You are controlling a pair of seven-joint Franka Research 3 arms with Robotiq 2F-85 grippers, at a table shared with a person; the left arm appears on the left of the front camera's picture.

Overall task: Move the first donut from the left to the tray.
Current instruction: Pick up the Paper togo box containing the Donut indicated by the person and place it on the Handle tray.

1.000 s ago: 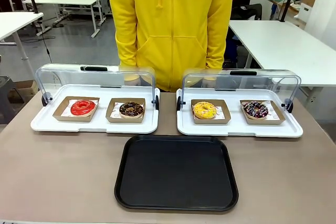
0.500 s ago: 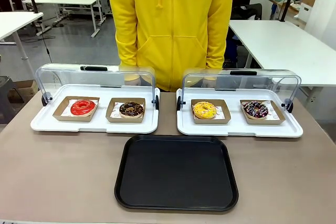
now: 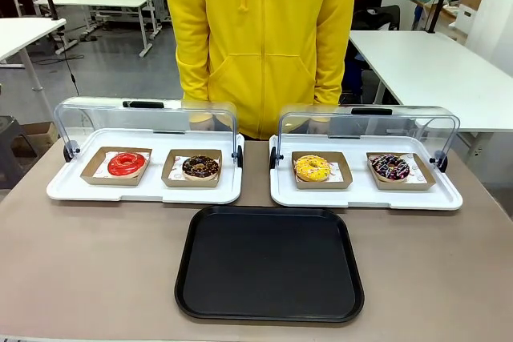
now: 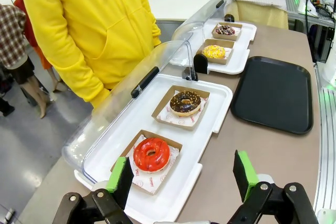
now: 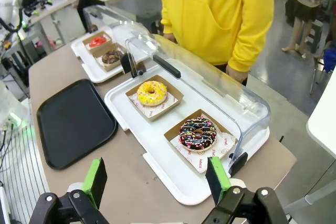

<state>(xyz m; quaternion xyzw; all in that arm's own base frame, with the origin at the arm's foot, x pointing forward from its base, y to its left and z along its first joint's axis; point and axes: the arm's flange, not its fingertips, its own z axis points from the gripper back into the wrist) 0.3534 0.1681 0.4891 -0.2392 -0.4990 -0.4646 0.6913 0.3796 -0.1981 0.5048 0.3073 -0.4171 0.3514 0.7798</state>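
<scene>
My left gripper (image 4: 184, 178) hangs in the air with its green-padded fingers spread wide. There is nothing between them and they touch nothing. My right gripper (image 5: 156, 179) is the same: jaws well apart, empty, clear of everything below.

On the brown table (image 3: 88, 262) I see two white trays side by side at the far edge. Each has its clear domed lid (image 3: 144, 118) swung up and back toward the person (image 3: 260, 38) in the yellow hoodie.

The left white tray (image 3: 144, 192) holds two shallow cardboard holders lined with white paper. The red-iced donut (image 3: 127, 163) sits in the outer holder (image 3: 90, 174), at the far left of the row. The chocolate-glazed donut (image 3: 200, 167) is in the holder just beside it.

The right white tray (image 3: 365, 196) carries the yellow-iced donut (image 3: 312, 168) and a dark donut with coloured sprinkles (image 3: 390, 167), each in its own holder.

The black tray (image 3: 268, 266) lies flat on my side of the table, nearer me than the white trays and centred below the gap between them. Its surface is bare.

From the left wrist camera the red-iced donut lies just ahead of the open fingers, apart from them.
</scene>
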